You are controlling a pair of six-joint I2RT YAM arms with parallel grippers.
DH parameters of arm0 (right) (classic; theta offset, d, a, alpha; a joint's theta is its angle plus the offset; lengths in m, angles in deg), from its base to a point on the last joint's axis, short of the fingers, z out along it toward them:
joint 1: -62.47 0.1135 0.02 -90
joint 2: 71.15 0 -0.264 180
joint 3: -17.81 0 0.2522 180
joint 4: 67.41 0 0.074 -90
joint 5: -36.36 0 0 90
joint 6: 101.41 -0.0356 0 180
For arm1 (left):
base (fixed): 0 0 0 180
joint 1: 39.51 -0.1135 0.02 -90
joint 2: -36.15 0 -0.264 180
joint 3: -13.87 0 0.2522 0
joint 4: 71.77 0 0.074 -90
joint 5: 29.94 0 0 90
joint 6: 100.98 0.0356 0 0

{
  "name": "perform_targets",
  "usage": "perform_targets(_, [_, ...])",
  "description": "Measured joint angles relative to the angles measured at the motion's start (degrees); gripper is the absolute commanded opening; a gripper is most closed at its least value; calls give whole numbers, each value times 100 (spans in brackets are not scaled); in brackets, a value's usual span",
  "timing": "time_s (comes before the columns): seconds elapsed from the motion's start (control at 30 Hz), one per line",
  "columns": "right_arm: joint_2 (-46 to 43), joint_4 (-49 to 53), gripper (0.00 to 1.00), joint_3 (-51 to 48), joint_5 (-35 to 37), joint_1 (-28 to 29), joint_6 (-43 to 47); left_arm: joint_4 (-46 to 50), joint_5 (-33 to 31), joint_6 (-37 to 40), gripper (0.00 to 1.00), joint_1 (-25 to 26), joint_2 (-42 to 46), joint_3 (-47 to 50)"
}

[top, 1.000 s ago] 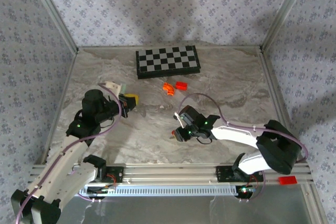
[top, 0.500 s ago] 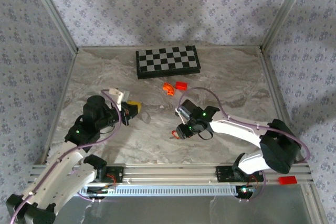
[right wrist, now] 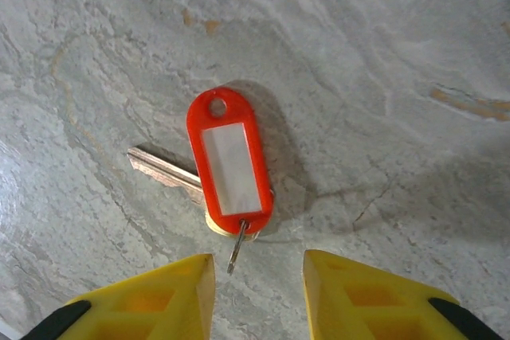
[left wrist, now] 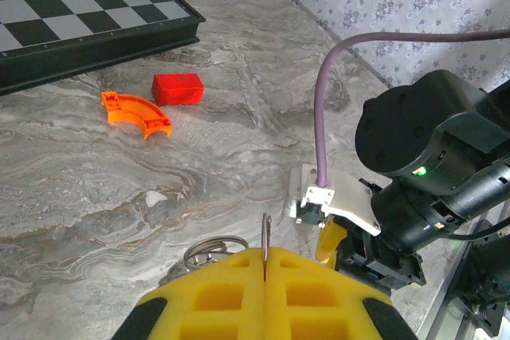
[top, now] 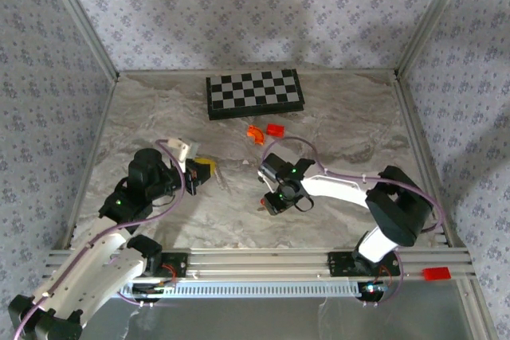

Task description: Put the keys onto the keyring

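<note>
The keys [right wrist: 229, 162] are a metal key under a red tag with a white label, lying flat on the marble, a small wire loop at the tag's near end. My right gripper [right wrist: 259, 291] stands open just short of that loop, touching nothing. From above, the keys [top: 262, 206] show as a red speck at the tip of the right gripper [top: 269, 199]. My left gripper [left wrist: 265, 256] is shut on the keyring [left wrist: 265, 232], a thin metal ring seen edge-on, with more coils [left wrist: 213, 244] hanging at its left. From above, the left gripper [top: 207, 168] holds it left of the right arm.
The checkerboard [top: 255, 91] lies at the back of the table. An orange curved piece [top: 255, 134] and a red block [top: 275, 129] sit just in front of it. Patterned walls close in three sides. The right arm's wrist [left wrist: 430, 165] is well to the right of the left gripper.
My left gripper has moved right and nearer with the keyring in it. The right arm has swung slightly left, staying over the keys.
</note>
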Motion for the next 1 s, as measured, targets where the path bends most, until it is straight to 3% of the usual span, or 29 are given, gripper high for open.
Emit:
perform_targets(0.13, [105,-44,31,74,-39,52,37,0,0,0,0,0,0,0])
perform_targets(0.27, [192,-118,20,83,-79,63,87,0,0,0,0,0,0,0])
perform_targets(0.63, [269,-136,3,116,33,184,197,0,-46,0,0,2,2,0])
perform_targets(0.83, [236,-136,0,114,341,269,234,0,-111,-2,0,0,2,2])
perform_targets(1.0, [-247,-549,0,-376,1051,546,90,-20,-151,-7,0,0,2,15])
